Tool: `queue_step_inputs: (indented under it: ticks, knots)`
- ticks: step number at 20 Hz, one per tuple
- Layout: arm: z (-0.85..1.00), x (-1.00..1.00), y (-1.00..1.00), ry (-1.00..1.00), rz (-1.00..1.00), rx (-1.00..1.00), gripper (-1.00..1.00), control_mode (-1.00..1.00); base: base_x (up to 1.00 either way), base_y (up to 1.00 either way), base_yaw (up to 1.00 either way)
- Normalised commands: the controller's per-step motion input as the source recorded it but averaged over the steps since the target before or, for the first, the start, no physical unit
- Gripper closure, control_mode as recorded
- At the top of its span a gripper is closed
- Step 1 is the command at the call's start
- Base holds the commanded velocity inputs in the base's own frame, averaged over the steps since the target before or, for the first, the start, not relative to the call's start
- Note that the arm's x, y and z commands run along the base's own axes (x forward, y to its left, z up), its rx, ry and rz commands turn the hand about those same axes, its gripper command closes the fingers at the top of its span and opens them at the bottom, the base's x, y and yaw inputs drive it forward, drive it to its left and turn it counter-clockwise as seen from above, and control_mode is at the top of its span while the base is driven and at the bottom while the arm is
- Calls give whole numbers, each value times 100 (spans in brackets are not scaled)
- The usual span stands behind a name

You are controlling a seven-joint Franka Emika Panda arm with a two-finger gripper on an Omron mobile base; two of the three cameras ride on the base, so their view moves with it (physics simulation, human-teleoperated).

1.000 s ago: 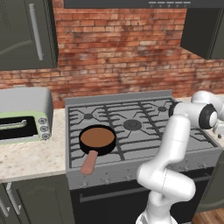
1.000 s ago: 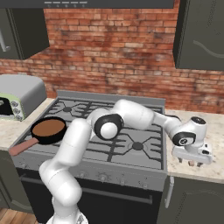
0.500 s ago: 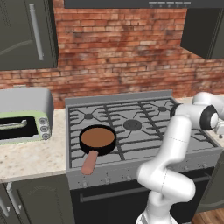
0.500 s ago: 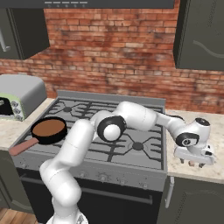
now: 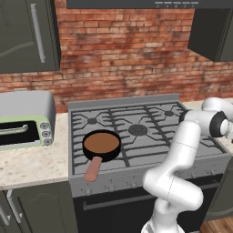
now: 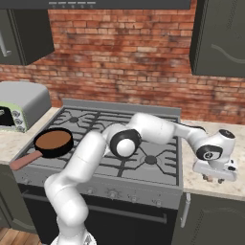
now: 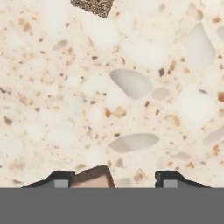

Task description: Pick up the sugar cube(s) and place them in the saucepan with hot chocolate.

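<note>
Lower than a second ago, the hand now sits nearly on the counter (image 6: pixel 191 179) right of the stove.

Left base view: the saucepan with hot chocolate (image 5: pixel 101 144) waits on a front-left burner, well apart.

Right base view: the gripper (image 6: pixel 214 179) hovers at the counter.

Hand view: a brown sugar cube (image 7: pixel 92 176) sits between part-open fingertips (image 7: pixel 59 178), not visibly pinched; another cube (image 7: pixel 93 6) lies farther off. Grasping is under way; next, close and lift.

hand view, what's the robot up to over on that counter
The gripper is down on the speckled counter right of the stove, with a brown sugar cube between its fingertips. A second cube lies further off. The saucepan of hot chocolate waits across the stove; nothing is lifted yet.
</note>
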Motion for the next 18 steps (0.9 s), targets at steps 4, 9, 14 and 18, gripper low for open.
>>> queue_step_inputs:
  ticks: [4,9,14,18]
  knots:
    - [-10,0,0,0,0,2,100,-100,0,0,0]
    - [-5,0,0,1,0,1,100,-100,0,0,0]
    - [-1,0,0,1,0,0,100,-100,0,0,0]
    - [34,-14,6,-7,0,1,100,-100,0,0,0]
